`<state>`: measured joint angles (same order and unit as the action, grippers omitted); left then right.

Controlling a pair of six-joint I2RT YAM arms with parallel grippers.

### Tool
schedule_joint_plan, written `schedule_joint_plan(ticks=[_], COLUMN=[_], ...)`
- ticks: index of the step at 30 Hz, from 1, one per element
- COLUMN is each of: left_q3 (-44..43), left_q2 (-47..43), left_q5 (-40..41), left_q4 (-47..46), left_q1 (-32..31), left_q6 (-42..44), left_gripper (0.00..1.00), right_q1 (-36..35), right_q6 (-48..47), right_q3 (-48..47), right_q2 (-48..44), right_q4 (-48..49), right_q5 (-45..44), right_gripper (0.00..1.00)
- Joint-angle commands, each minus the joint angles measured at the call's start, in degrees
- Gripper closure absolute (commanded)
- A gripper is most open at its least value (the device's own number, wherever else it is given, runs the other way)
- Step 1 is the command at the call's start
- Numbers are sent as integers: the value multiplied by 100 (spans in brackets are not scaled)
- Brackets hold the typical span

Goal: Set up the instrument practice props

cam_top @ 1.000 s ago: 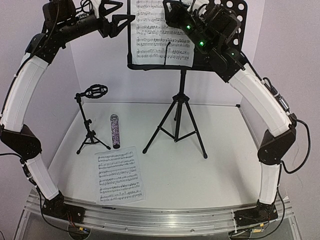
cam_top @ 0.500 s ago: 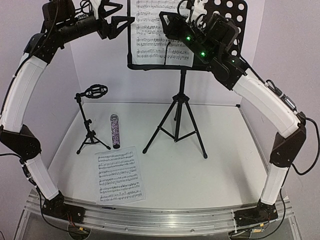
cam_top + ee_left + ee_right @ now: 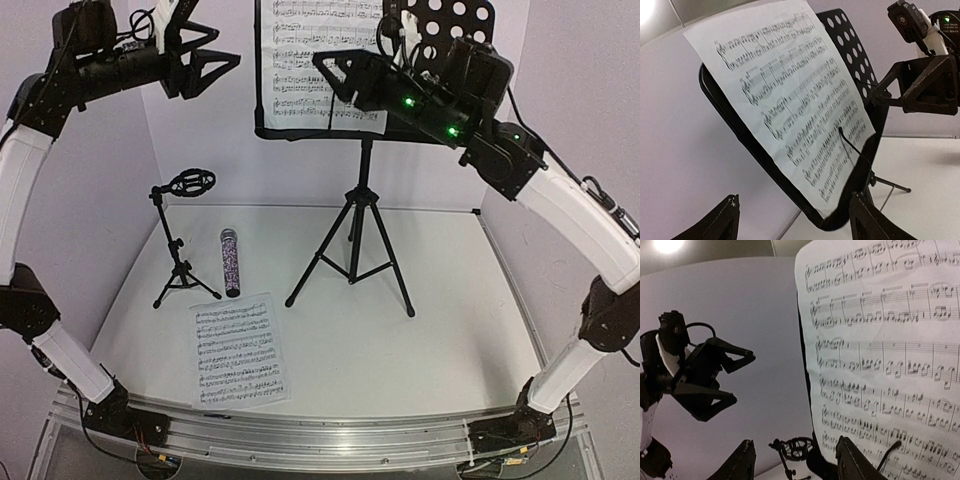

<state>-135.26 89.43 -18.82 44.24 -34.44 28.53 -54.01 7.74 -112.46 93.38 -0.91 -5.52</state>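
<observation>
The black tripod music stand (image 3: 364, 180) stands at the back of the table. Its perforated desk (image 3: 472, 18) holds one white music sheet (image 3: 310, 50), which also fills the left wrist view (image 3: 790, 95) and the right wrist view (image 3: 885, 340). The second sheet (image 3: 238, 348) lies flat on the table at the front left. The glittery microphone (image 3: 231, 262) lies beside the small black mic stand (image 3: 182, 240). My left gripper (image 3: 222, 52) is open and empty, up left of the desk. My right gripper (image 3: 328, 78) is open and empty in front of the sheet.
White walls close the back and sides. The stand's tripod legs (image 3: 350, 265) spread over the middle of the table (image 3: 450, 330). A thin black retaining arm (image 3: 852, 147) lies across the sheet's lower edge. The metal rail (image 3: 320, 438) runs along the near edge.
My left gripper has moved left, away from the desk. My right gripper has dropped lower in front of the sheet while its arm swung out to the right. The left stays open; the right is opening wider.
</observation>
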Motion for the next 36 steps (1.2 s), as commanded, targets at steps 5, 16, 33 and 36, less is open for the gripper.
schedule_joint_plan(ticks=[5,16,33,36], left_q3=[1487,5834,10258,10601], left_q2=[-1300,-2673,-2563,-2476], left_q5=[-1512,-893,888,867], left_q4=[2046,2519,-679,-1190], left_q1=[16,16,15,13], left_q6=[800,1694,3279,3598], left_gripper=[22,19,21,21], right_q1=[-260,-760,-887,-866], right_q6=[54,673,2481,2745], right_q3=[1634,3348,2109,1957], right_q2=[-1115,-1128,2228,2602], right_q4=[-1869,-3711,-3515,-3103], right_q5=[1589,1056,1130,1187], right_gripper=[15,14,13,13])
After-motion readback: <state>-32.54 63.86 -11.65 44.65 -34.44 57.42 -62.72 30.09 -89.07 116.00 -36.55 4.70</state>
